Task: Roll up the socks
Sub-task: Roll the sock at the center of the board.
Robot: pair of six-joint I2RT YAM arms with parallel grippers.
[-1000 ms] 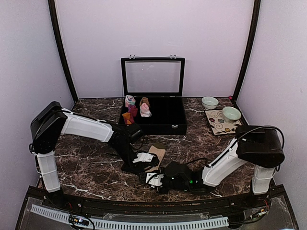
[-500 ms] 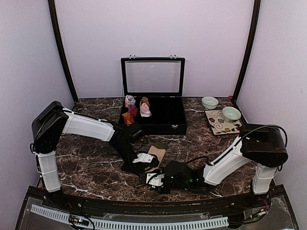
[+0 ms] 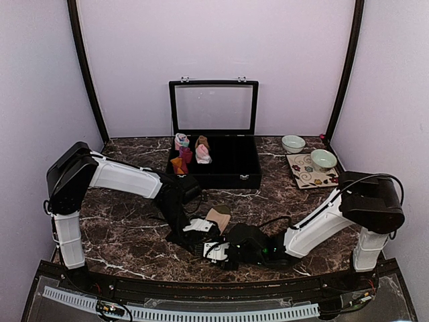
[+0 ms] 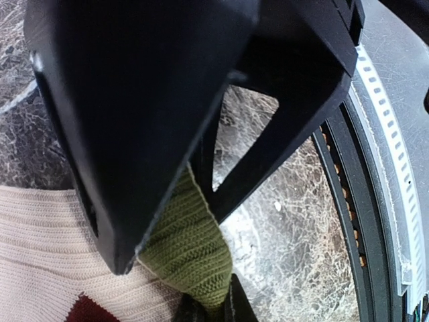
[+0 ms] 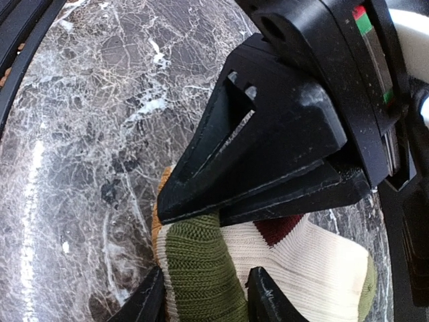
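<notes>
**Striped sock, toe end between two grippers**

Item: striped sock (image 3: 218, 216), tan foot, olive toe. Lies lower centre of the top view, on the marble table (image 3: 120, 231), below the open black case (image 3: 231, 176). The left gripper (image 4: 174, 231) is clamped on the olive toe. The right gripper (image 5: 204, 302) has fingers either side of that toe; pinching or loose, cannot tell.

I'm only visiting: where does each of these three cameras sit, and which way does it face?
Top external: fixed above and behind the arms, facing down at the marble table and open black case; left arm and right arm show whole.
Left wrist: on the left arm, facing down; the left gripper, at the bottom edge, pinches the olive toe of the sock.
Right wrist: on the right arm, facing down; the right gripper tips flank that toe.
Shared: both wrist views show the toe and the other gripper.
</notes>
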